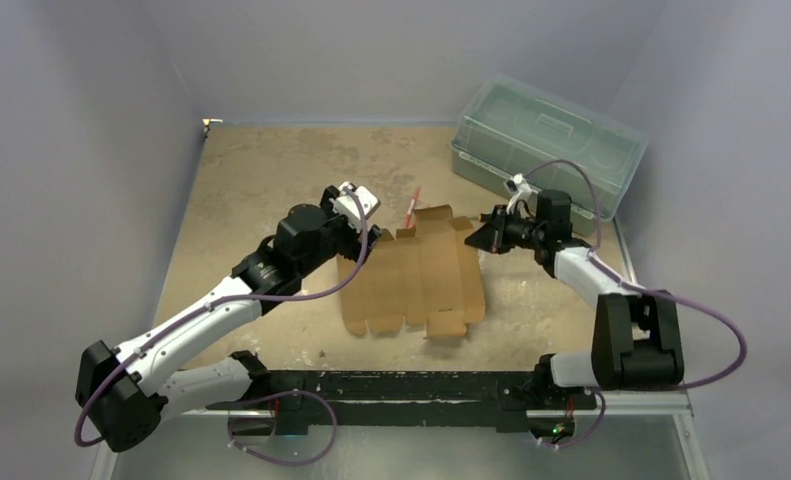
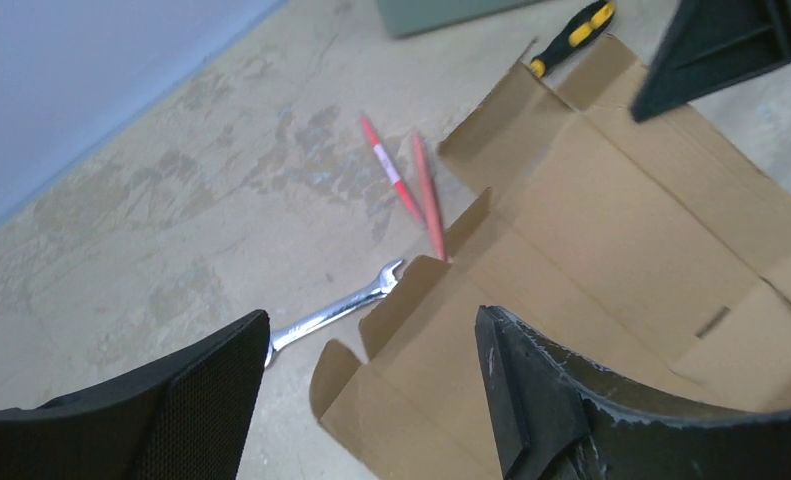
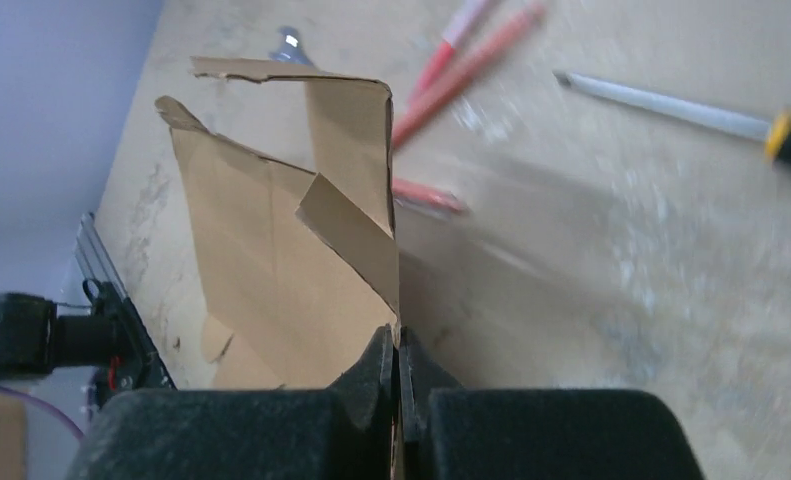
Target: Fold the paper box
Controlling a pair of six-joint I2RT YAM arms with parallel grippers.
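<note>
Right gripper [image 3: 399, 372] is clamped on the far-right edge of the paper box [image 3: 271, 250], and that edge appears raised; the rest of the sheet tilts up with it mid-table. Left gripper [image 2: 366, 335] hangs with jaws apart over the left flaps. Judgement: swing the pinched panel about its crease while the left pins the base. Red pens [image 2: 411, 190], wrench [image 2: 336, 310] and screwdriver [image 2: 571, 35] crowd the far edge; freer room lies nearside.

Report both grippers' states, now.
Left gripper: open, holding nothing.
Right gripper: closed, pinching an edge of the box.
</note>
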